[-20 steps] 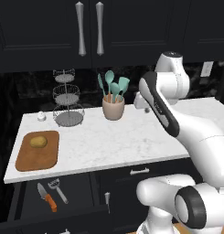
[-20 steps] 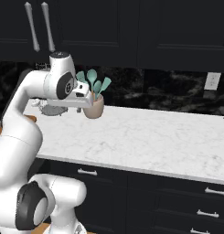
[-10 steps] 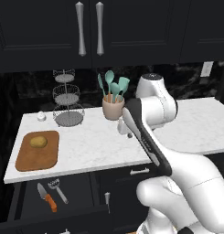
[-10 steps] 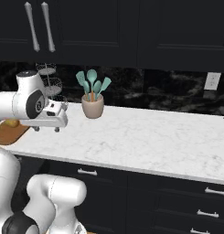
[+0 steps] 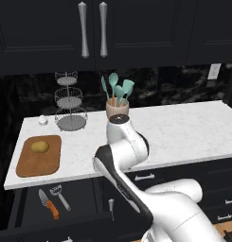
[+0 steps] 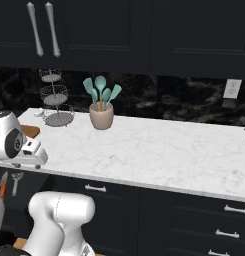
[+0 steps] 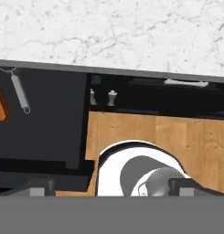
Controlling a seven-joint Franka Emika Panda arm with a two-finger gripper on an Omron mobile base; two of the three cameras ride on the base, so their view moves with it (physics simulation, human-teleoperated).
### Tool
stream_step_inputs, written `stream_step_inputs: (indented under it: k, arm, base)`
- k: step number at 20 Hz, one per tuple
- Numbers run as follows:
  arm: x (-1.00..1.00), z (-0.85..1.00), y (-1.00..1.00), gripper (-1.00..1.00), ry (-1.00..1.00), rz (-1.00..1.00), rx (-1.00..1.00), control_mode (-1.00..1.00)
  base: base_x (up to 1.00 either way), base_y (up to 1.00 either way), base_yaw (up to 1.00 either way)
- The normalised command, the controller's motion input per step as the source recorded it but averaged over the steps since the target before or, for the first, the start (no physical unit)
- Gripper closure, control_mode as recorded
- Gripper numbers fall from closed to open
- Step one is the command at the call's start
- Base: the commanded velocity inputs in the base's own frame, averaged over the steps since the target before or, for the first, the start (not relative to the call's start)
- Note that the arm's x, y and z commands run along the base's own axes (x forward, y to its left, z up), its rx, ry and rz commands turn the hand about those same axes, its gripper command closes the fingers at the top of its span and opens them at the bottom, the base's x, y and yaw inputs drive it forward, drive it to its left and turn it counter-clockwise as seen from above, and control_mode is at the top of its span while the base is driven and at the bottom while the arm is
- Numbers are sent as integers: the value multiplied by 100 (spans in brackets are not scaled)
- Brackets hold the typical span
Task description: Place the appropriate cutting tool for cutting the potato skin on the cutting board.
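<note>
Jaws stand spread with nothing between them: in the hand view the two dark fingertips (image 7: 38, 186) rise far apart at the bottom corners, looking down past the near edge of the desk (image 7: 109, 32). The gripper (image 6: 30, 156) shows in the right base view as a white block at the desk's near left edge, beside the arm's round joint.

On the far left of the white marble desk lies the cutting board (image 5: 39, 155), flat, with the potato (image 5: 40, 147) resting on its far half. Below the desk's front edge, in an open dark drawer (image 5: 51, 222), lies the peeler (image 5: 60, 197), forked head toward the desk, with the orange-handled knife (image 5: 48, 204) just to its left; the two are near but apart. In the hand view the peeler's slim handle (image 7: 19, 93) shows at the left, beside an orange patch of the knife handle.

Farther back on the desk stand a three-tier wire rack (image 5: 69, 104), a small white object (image 5: 42, 121) left of it, and a beige pot of teal utensils (image 5: 117, 99).
</note>
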Motion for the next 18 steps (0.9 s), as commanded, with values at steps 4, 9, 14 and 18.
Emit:
stream_step_inputs:
  k: [4,9,14,18]
  arm:
    - [0,-38,100,-100,5,-5,0,-100]
    - [-4,-36,100,-100,2,-6,0,-100]
    - [-2,-26,97,-100,2,-3,0,-100]
    - [0,-25,50,-100,5,0,0,-100]
  base:
    - [0,0,0]
    - [0,0,0]
    - [0,0,0]
    - [0,0,0]
